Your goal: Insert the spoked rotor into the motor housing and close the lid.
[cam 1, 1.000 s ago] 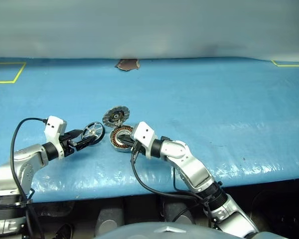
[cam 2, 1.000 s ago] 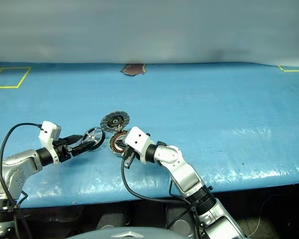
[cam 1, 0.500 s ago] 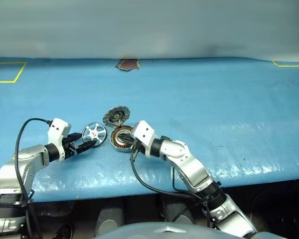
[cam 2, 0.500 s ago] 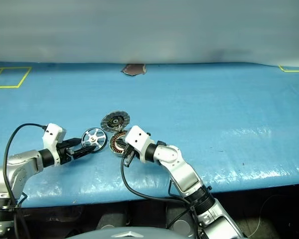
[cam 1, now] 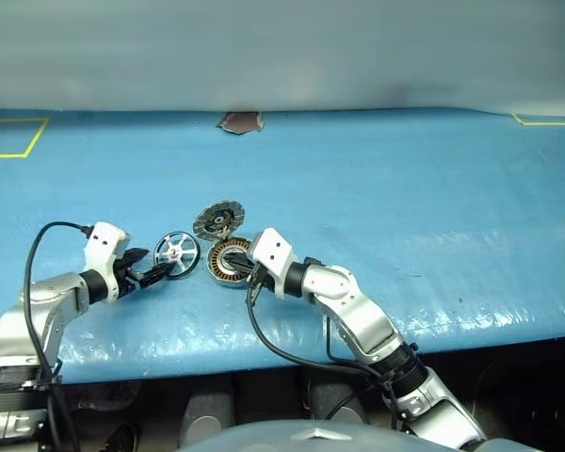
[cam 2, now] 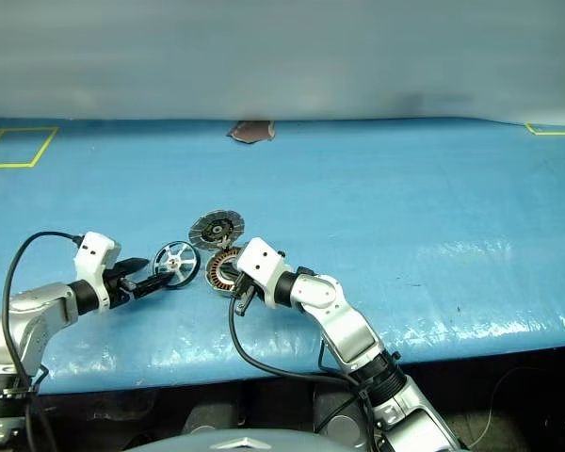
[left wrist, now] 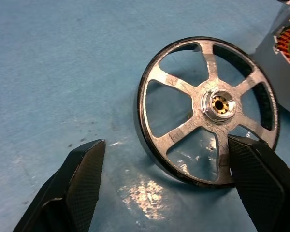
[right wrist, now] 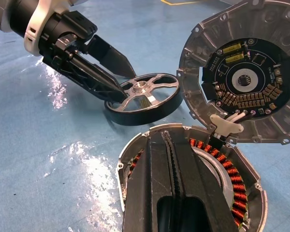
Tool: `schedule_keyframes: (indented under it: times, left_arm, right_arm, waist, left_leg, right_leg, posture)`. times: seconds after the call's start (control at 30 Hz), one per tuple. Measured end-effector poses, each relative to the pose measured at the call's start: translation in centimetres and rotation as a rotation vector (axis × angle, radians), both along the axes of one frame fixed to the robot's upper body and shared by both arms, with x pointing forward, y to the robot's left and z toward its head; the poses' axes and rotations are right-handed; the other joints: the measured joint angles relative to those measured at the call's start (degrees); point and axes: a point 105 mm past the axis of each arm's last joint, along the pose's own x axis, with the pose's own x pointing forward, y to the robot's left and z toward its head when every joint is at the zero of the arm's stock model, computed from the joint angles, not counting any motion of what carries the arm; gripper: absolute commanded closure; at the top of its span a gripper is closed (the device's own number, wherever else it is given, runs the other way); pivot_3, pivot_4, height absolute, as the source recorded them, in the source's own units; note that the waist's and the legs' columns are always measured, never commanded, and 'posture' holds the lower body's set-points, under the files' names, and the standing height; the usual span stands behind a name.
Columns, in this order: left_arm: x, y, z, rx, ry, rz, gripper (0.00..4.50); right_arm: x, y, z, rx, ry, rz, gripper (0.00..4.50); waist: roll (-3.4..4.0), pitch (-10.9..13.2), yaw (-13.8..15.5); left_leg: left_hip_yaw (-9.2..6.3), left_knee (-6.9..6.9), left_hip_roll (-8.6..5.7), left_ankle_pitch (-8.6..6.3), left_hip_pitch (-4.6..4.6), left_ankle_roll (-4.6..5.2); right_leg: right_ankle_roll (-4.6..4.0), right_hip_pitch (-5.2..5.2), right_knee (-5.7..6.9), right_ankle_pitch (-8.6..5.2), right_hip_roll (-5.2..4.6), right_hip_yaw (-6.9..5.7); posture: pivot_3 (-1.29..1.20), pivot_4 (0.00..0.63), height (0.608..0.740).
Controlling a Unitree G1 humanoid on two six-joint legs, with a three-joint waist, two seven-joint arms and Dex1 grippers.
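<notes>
Spoked rotor (cam 1: pixel 176 251): we see it lying flat on the blue counter (cam 1: pixel 405 188), just left of the motor housing, not yet inserted.
Left pincer (cam 1: pixel 157 271): we see its two black fingers spread wide, one on each side of the near part of the rotor's rim; in the left wrist view one fingertip (left wrist: pixel 82 169) stands apart from the rim and the other looks to be touching it or just beside it, so we read no grip here.
Lid (cam 1: pixel 219 220): we see it swung open, standing tilted just behind the housing, its segmented inner face and dark centre turned our way; it joins the housing at its near edge.
Motor housing (cam 1: pixel 228 261): we see it resting on the counter with its copper windings exposed around a silver hub.
Right pincer (right wrist: pixel 171 159): we see its fingers pressed together with no gap, their tips over the open housing; we cannot tell whether they press on it.
Counter's far edge: we see a small brown patch (cam 1: pixel 240 121) and yellow tape (cam 1: pixel 9 137) at the left.
</notes>
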Motion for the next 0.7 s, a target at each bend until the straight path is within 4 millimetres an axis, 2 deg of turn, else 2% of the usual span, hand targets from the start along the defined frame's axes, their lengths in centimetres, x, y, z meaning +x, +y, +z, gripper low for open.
schedule_keyframes:
  times: [0.27, 0.47, 0.6, 0.7]
  left_arm:
    - [0.9, 0.3, 1.7, 0.032, -0.116, 0.011, 0.34]
    - [2.0, -0.8, 4.1, 0.073, -0.194, -0.073, 0.34]
    - [2.6, -2.3, 4.4, 0.081, -0.191, -0.150, 0.34]
    - [2.3, -2.9, 3.9, 0.114, -0.149, -0.212, 0.34]
  right_arm:
    - [0.0, 0.0, -0.1, -0.004, 0.003, 0.002, 4.50]
    - [0.0, 0.0, -0.2, -0.003, 0.005, 0.001, 4.50]
    - [0.0, 0.2, -0.2, -0.001, 0.008, -0.001, 4.50]
    - [0.1, 0.1, -0.2, -0.001, 0.007, -0.004, 4.50]
  waist:
    - [-0.02, 0.0, 0.1]
    - [-0.03, 0.0, 0.1]
    - [-0.03, 0.0, 0.1]
    - [-0.03, 0.0, -0.2]
  left_leg:
    - [0.00, 0.01, -0.01, 0.00, -0.01, 0.00]
    - [0.00, 0.00, -0.02, 0.00, -0.01, 0.00]
    - [0.01, 0.01, -0.02, 0.00, -0.02, 0.00]
    - [0.01, -0.01, -0.01, 0.00, -0.01, 0.00]
  right_leg:
    - [0.00, 0.01, 0.00, 0.00, -0.01, 0.00]
    - [0.01, 0.01, 0.00, 0.01, 0.00, 0.00]
    - [0.03, 0.01, -0.01, 0.02, 0.00, 0.00]
    - [0.03, -0.01, 0.00, 0.02, 0.02, 0.01]
  posture:
    - [0.00, 0.150, 0.740]
    - [0.00, 0.150, 0.740]
    - [0.00, 0.150, 0.740]
    - [0.00, 0.150, 0.740]
